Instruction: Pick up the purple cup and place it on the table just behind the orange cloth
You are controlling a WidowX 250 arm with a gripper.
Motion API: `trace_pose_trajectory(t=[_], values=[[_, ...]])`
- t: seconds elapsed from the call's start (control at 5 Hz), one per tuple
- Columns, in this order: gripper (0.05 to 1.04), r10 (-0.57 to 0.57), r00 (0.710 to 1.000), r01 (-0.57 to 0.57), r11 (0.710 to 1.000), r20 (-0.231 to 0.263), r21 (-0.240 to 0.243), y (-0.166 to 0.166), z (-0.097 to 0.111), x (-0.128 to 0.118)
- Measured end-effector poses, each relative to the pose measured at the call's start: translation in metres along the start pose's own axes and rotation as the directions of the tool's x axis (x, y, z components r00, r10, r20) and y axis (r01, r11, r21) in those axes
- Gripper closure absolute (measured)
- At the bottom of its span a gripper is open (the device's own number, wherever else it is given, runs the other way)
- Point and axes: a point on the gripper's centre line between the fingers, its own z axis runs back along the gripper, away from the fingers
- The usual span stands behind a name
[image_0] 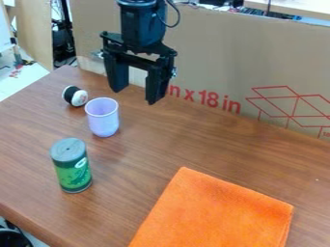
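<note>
Cup (103, 118): pale purple, upright on the brown wood table (213, 149), mouth up, in the left half of your view. Nearest to it, above and to the right as you look, hangs the gripper (136, 97). Its two fingers stand wide apart, tips pointing down, with nothing between them – you have no object in hold, and the cup is apart from both tips.

Just beside the cup, up and to its left, you have a small black-and-white roll (75, 96) on its side. Nearer you, below and left of the cup, a green can (71, 166) with a grey lid stands upright, apart from the cup.

Farther out, toward the lower right, an orange cloth (216, 212) lies flat; your view cuts it off at the bottom. Behind the table stands a cardboard sheet (219, 53) – red lettering and a red line drawing on its face.
</note>
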Motion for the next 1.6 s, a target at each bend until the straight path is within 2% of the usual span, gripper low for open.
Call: trace_pose_trajectory(t=[0.2,0.4,0.6,0.8,1.0,1.2,1.4,1.6], values=[[0.083,-0.002,1.000,0.002,1.000,-0.028,-0.002,0.000,-0.007,-0.001],[0.083,-0.062,0.998,0.062,0.998,0.001,-0.011,0.009,-0.019,0.001],[0.083,-0.098,0.995,0.098,0.995,0.024,0.024,0.025,-0.021,0.004],[0.083,-0.084,0.995,0.081,0.996,0.050,0.047,0.036,-0.023,0.006],[0.083,-0.051,0.998,0.049,0.996,0.038,0.068,0.054,-0.038,0.010],[0.083,-0.006,1.000,0.005,0.998,0.020,0.067,0.066,-0.047,0.016],[0.083,0.018,1.000,-0.019,0.998,0.018,0.063,0.078,-0.056,0.020],[0.083,0.023,1.000,-0.023,0.999,0.004,0.037,0.081,-0.068,0.024]])
